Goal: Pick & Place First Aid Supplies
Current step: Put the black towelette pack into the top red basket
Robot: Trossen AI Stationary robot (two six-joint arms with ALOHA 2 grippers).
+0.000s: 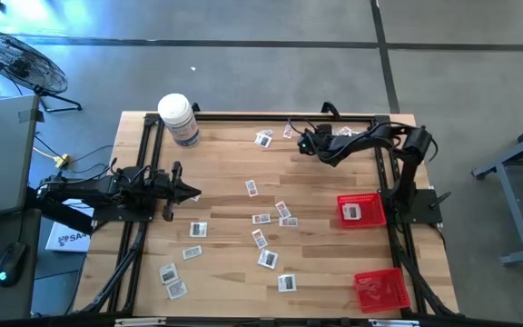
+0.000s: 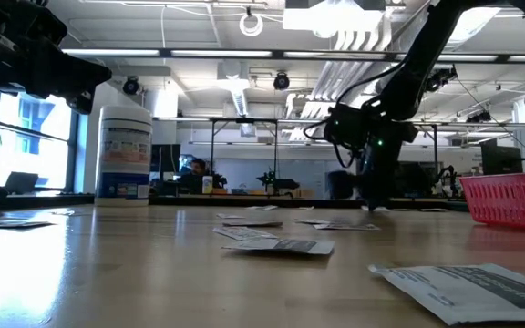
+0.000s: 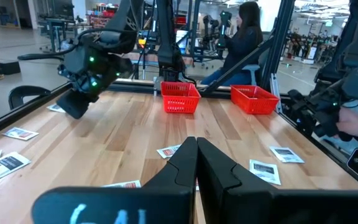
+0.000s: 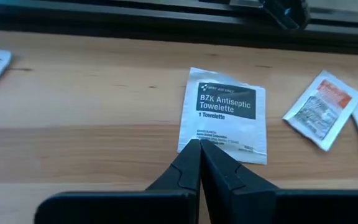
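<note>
A tall white plastic bottle with a purple label [image 1: 179, 119] stands upright near the upper left corner of the light wooden tabletop [image 1: 225, 163]; in the low view it rises at the left of the frame. Two red mesh baskets sit along the right edge: one [image 1: 361, 210] at mid right, the other [image 1: 380, 291] at the lower right. Off the tabletop, a round black wire-cage fan [image 1: 16, 60] lies on the grey floor at upper left. A black computer mouse [image 1: 7, 266] rests at lower left. In the left wrist view, a person in dark clothing [image 3: 241, 37] sits in the room beyond.
</note>
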